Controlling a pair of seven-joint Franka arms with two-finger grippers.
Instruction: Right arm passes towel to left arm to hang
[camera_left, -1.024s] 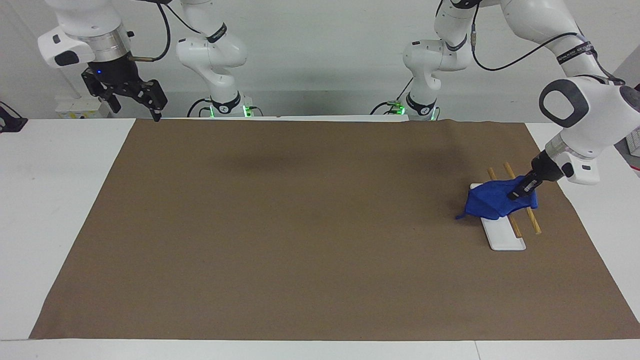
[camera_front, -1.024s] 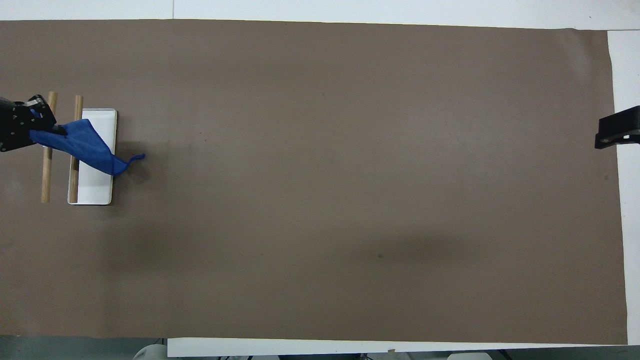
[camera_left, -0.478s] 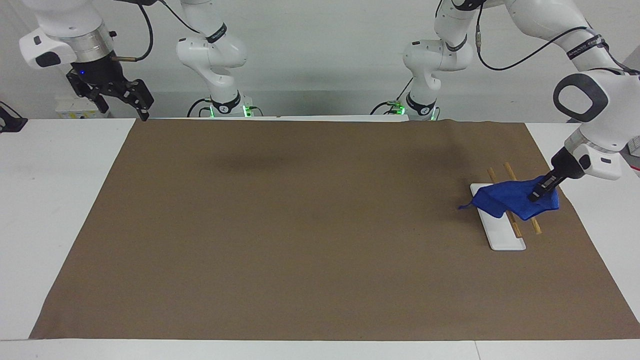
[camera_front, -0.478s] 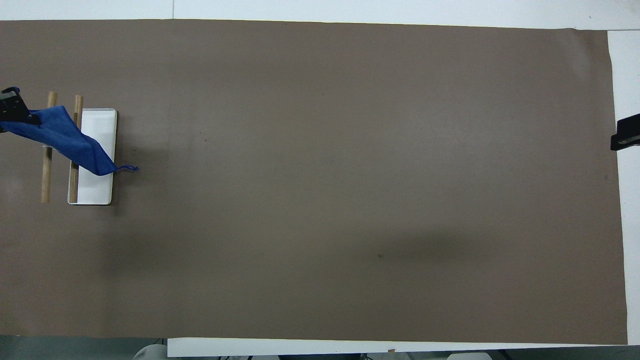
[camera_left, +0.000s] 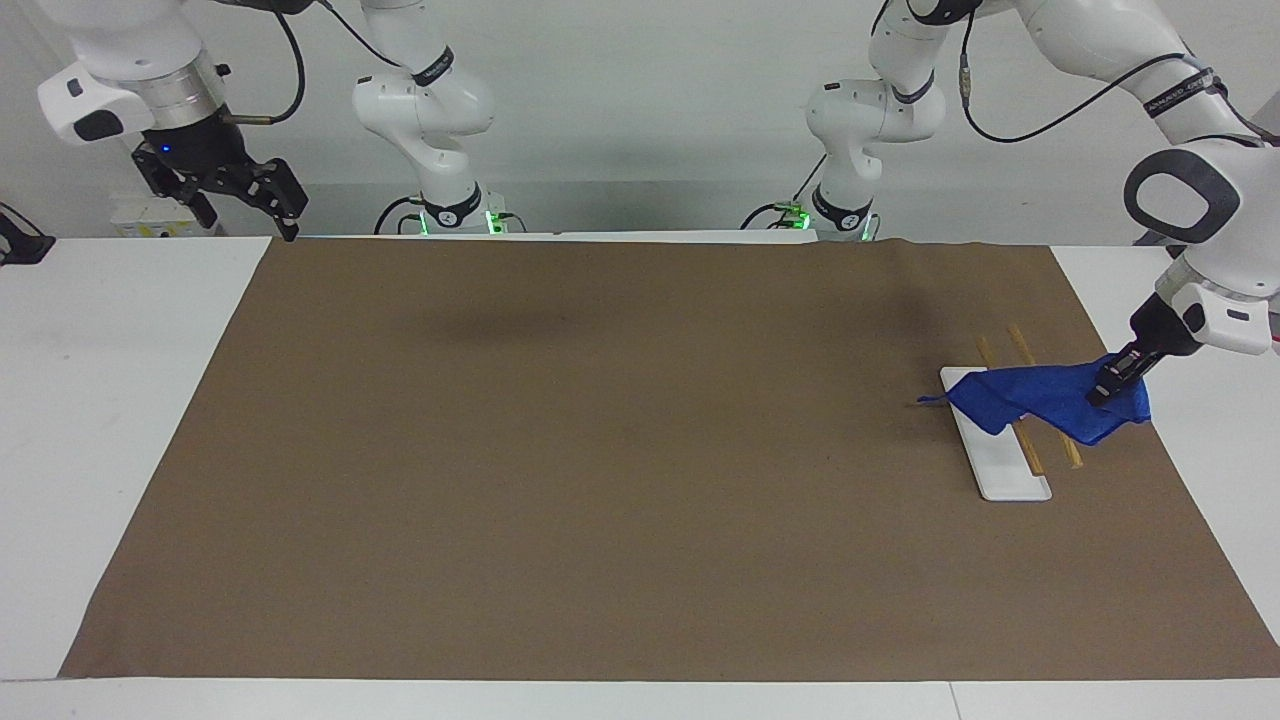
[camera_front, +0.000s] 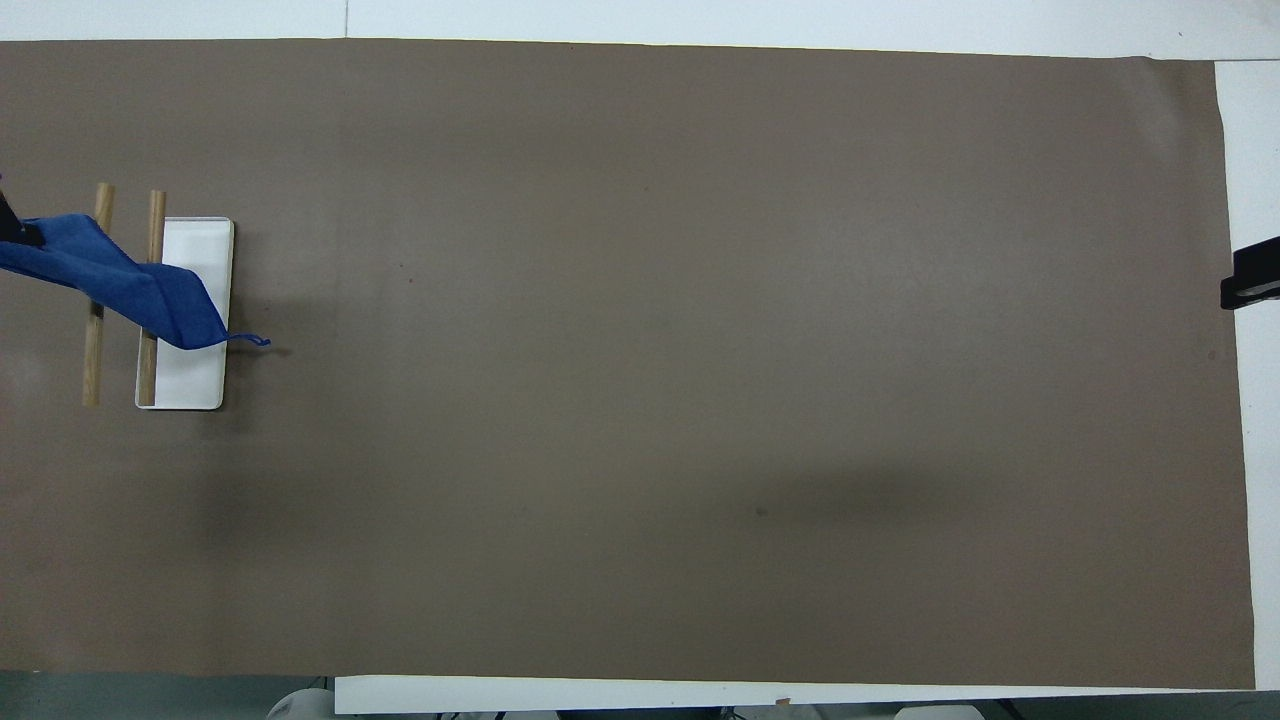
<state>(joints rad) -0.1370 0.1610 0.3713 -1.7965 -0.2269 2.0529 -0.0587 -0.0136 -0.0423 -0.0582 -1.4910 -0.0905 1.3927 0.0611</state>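
Clenched on one end of the towel (camera_left: 1045, 400), my left gripper (camera_left: 1113, 384) has drawn it toward three o'clock across both rods (camera_left: 1030, 405), so hanging looks nearly done, while my right gripper (camera_left: 245, 195) waits spread.

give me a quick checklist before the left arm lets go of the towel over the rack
1. Left end effector shut on towel: ok.
2. Towel draped across both rods: ok.
3. Towel's loop tail clear of the white base: not ok, it trails past its edge.
4. Towel hanging evenly: cannot tell.
5. Right end effector open, waiting off the brown cloth: ok.
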